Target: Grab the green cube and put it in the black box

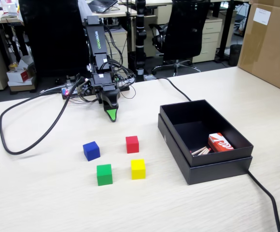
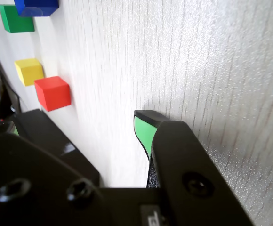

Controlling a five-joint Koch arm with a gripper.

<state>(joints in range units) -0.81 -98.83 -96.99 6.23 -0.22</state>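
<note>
The green cube (image 1: 104,174) sits on the pale wooden table, front left of a square of cubes; the wrist view has the green cube (image 2: 15,18) at its top left. The black box (image 1: 217,169) stands to the right of the cubes in the fixed view, holding a small red-and-white pack (image 1: 220,142) and some sticks. My gripper (image 1: 112,115) points down at the table behind the cubes, well short of the green one. In the wrist view my gripper (image 2: 84,117) is shut, its green-padded fingers (image 2: 145,134) together, nothing held.
Blue (image 1: 91,151), red (image 1: 132,144) and yellow (image 1: 138,169) cubes sit around the green one. A black cable (image 1: 29,130) loops on the left and another cable (image 1: 265,193) runs out from the box's right. A brown carton (image 1: 270,43) stands far right.
</note>
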